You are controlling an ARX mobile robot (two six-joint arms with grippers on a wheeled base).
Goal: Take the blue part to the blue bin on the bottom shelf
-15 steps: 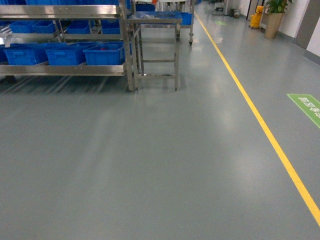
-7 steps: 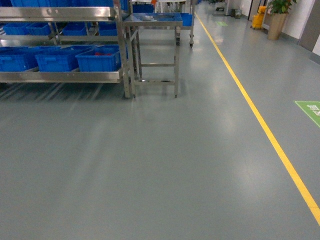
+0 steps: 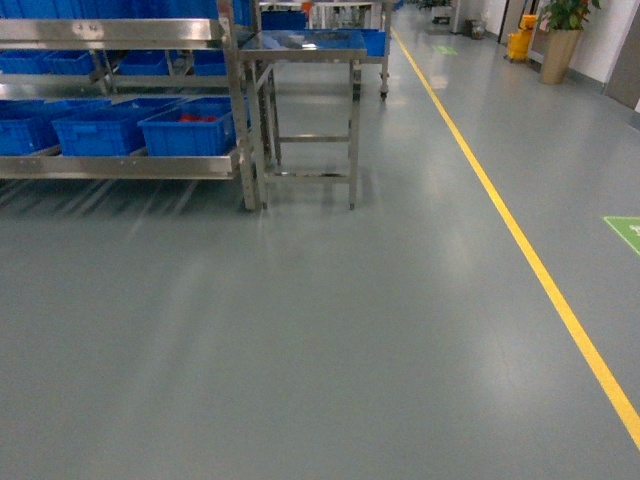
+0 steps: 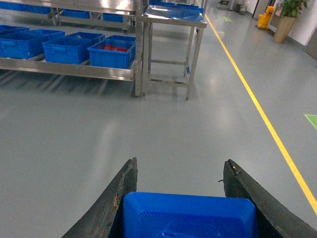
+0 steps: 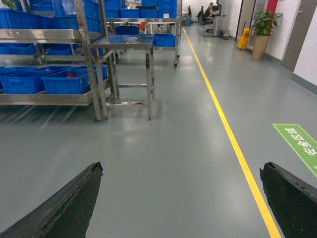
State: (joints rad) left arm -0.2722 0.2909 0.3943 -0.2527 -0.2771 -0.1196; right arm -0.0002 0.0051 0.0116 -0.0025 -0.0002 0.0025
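The blue part [image 4: 188, 215], a dark blue block with rounded corners, sits between the black fingers of my left gripper [image 4: 181, 166], which is shut on it above the grey floor. My right gripper [image 5: 181, 168] is open, with only floor between its fingers. Far ahead on the left, the bottom shelf [image 3: 120, 165] of the steel rack carries a row of blue crates. A plain blue bin [image 3: 95, 130] stands next to the end crate with red packets [image 3: 190, 125]. The same blue bin [image 4: 72, 47] and shelf rail [image 4: 69, 68] appear in the left wrist view. Neither gripper shows in the head view.
A small steel table [image 3: 305, 45] stands just right of the rack's end post. A yellow floor line [image 3: 520, 240] runs along the right, with a green floor mark [image 3: 625, 230] beyond it. A potted plant [image 3: 562, 35] and a yellow object [image 3: 517, 42] are far back right.
The rack and the steel table have slid lower and a little to the left in the head view and look slightly larger, so the base has come nearer to them.
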